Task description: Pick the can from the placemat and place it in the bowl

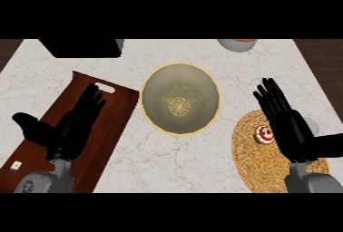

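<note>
The can (265,134) stands on the woven placemat (258,158) near the surface's right edge, likely light, rigid and slick, best gripped round its sides by the flat, unclenched right hand (289,121) beside it.

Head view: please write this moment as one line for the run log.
small red-and-white can: on round woven placemat | yellow-rimmed bowl: empty | right hand: open, beside can | left hand: open, over brown wooden board
</note>
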`<state>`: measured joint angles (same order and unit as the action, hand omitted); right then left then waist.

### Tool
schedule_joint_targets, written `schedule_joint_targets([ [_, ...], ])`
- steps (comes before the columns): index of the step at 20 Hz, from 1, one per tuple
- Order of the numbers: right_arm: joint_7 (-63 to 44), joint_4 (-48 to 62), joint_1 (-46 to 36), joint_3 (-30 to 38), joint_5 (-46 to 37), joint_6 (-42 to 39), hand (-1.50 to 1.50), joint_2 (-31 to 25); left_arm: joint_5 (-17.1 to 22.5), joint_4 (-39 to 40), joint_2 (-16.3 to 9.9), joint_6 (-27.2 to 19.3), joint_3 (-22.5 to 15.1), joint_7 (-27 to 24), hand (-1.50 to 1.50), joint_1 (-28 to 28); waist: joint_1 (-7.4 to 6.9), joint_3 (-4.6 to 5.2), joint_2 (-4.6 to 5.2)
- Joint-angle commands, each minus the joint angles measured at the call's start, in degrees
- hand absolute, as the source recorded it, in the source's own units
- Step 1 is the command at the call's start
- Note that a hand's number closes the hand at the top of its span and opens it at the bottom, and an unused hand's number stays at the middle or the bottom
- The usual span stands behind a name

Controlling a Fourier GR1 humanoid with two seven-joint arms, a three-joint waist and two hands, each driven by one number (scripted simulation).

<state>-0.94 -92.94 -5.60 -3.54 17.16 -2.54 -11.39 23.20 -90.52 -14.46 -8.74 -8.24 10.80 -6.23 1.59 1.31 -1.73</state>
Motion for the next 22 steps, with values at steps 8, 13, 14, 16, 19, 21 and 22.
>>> schedule_joint_targets([
  [8, 7.78, 5.47, 0.1, 12.42, -12.77, -11.72, 1.5, -27.4, -9.72, -2.26, -3.69, 7.22, -8.2, -6.64, 0.0, -3.27, -0.28, -1.34, 2.36],
  [13, 28.36, 29.73, -5.83, 13.33, -11.18, -21.15, -1.5, -23.45, -12.37, 1.96, -1.94, 8.58, -9.35, -9.46, 0.0, -3.51, -2.6, -1.44, 2.27],
  [14, 27.7, 28.39, -7.21, 11.93, -14.26, -19.95, -1.5, -25.04, -12.15, -3.64, -1.7, 7.75, -11.05, -5.48, 0.0, -2.55, -3.0, -1.45, 2.07],
  [16, 29.2, 26.16, -7.0, 9.44, -20.03, -18.24, -1.5, -27.65, -13.87, -1.68, -1.45, 7.11, -11.15, -7.11, 0.0, -2.82, -2.96, -1.42, 2.09],
  [19, 26.0, 25.58, -10.27, 6.18, -25.45, -19.2, -1.5, -32.47, -13.21, 0.96, -2.01, 9.0, -9.73, -9.7, 0.0, -3.4, -3.02, -1.3, 2.14],
  [21, 26.83, 25.26, -9.54, 5.76, -29.03, -20.1, -1.5, -37.28, -13.86, -1.72, -1.03, 7.64, -11.38, -7.8, 0.0, -1.52, -2.84, -1.31, 1.85],
  [22, 21.26, 23.39, -12.48, 4.81, -30.6, -21.03, -1.5, -40.23, -12.91, 1.23, -1.96, 9.48, -9.9, -10.73, 0.0, -1.7, -3.07, -1.12, 2.01],
])
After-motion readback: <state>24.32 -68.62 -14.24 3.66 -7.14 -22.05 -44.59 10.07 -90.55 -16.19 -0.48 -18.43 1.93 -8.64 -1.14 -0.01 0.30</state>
